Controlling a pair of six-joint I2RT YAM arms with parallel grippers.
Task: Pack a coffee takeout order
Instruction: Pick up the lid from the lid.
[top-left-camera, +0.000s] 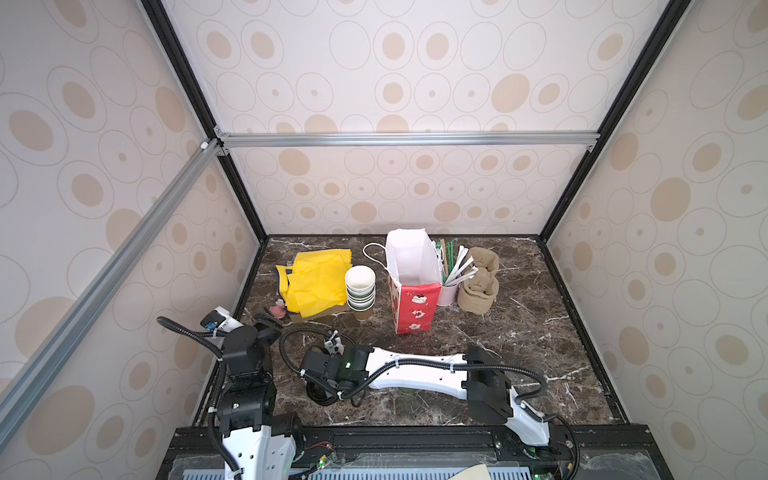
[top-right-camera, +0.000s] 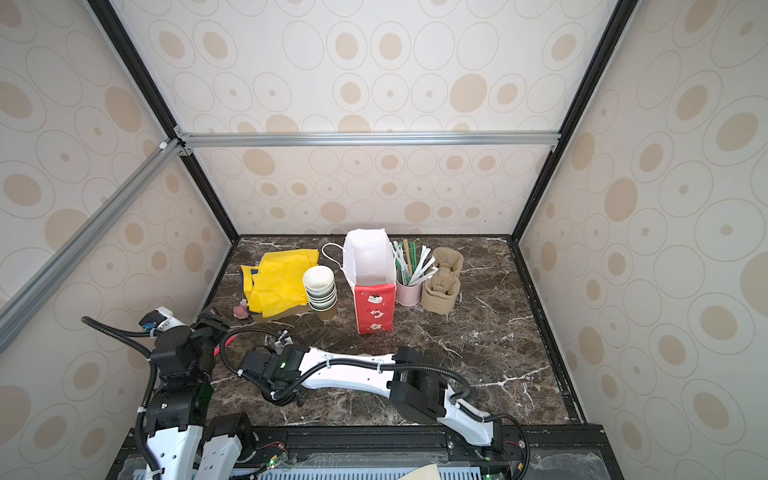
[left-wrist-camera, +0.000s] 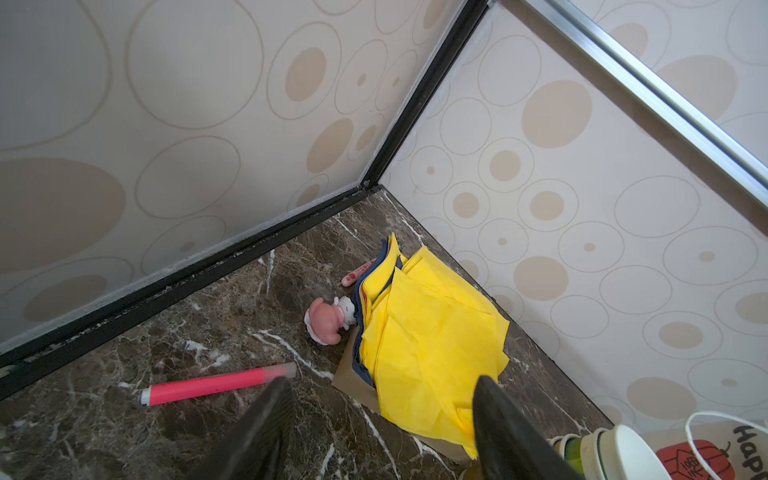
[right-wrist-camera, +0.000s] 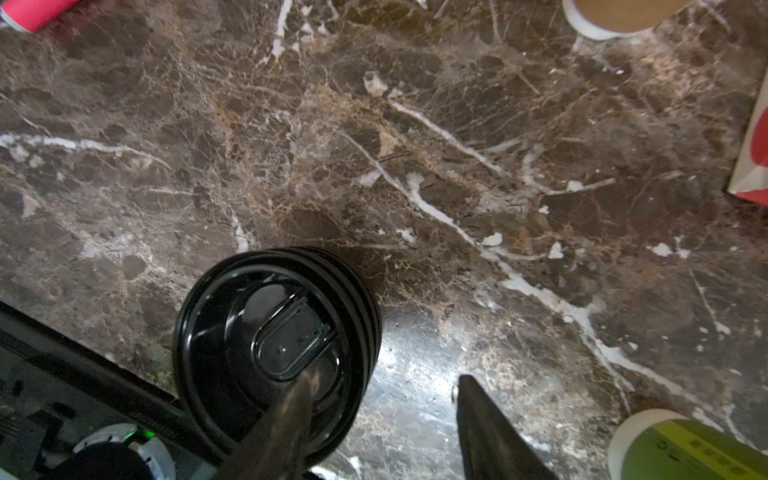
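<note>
The right pincer (right-wrist-camera: 386, 376) hangs released and empty low over the worktop (right-wrist-camera: 457, 145). One blurred finger (right-wrist-camera: 291, 415) crosses a stack of black lids (right-wrist-camera: 257, 324) and the other stands off to its side, with a green cup (right-wrist-camera: 681, 449) near it. The left pincer (left-wrist-camera: 382, 382), likewise released and empty, is held high, short of the yellow napkins (left-wrist-camera: 432, 345), beside a pink marker (left-wrist-camera: 216, 384) and a pink figurine (left-wrist-camera: 328, 322). Farther back stand stacked white-rimmed cups (top-left-camera: 360, 291), a red gift bag (top-left-camera: 413, 282) and the brown cup trays (top-left-camera: 478, 286).

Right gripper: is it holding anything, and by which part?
Nothing held. The right gripper stands open: one finger above the black lid, the other off its rim.
</note>
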